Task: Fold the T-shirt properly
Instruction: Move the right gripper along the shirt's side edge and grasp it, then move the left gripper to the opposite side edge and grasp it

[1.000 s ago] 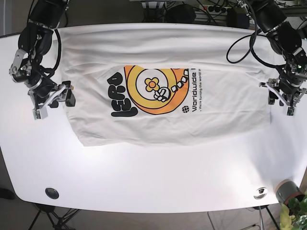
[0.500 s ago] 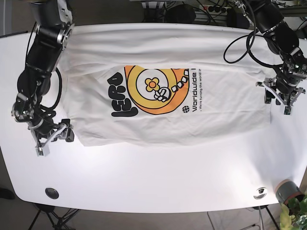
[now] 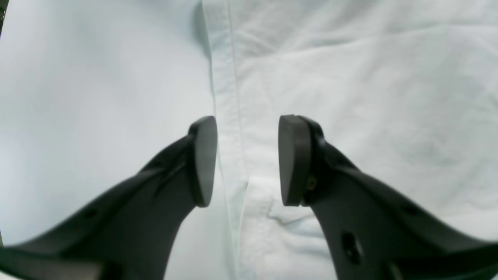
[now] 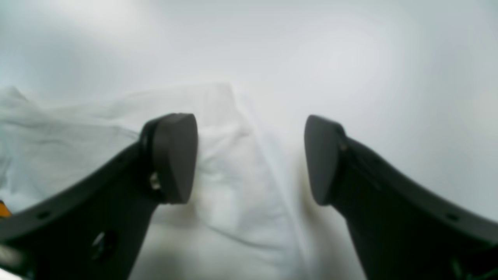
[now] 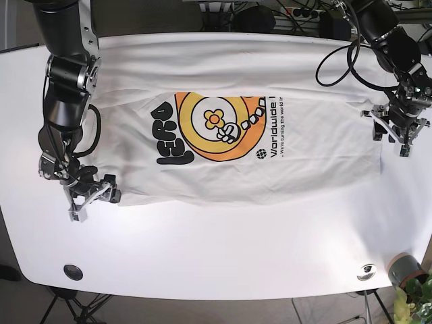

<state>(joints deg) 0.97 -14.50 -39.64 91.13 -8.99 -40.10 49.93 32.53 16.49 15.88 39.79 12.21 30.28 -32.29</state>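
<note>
White printed cotton T-shirt (image 5: 229,128) lies flat; its top edge blends into the white table (image 5: 223,250). Left gripper (image 3: 247,159) spread astride hem; right gripper (image 4: 251,155) spread over blurred corner.

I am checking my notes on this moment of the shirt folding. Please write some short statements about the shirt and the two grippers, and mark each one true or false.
1. The left gripper is open, with the shirt's stitched edge between its fingers. True.
2. The right gripper is shut on the cloth. False: its jaws stand apart, over a corner of the shirt.
3. The shirt lies spread on the table with its print facing up. True.
4. The print is blue and green. False: it is orange and yellow with black letters.
5. In the base view, both grippers are at the same end of the shirt. False: they are at opposite ends.
</note>
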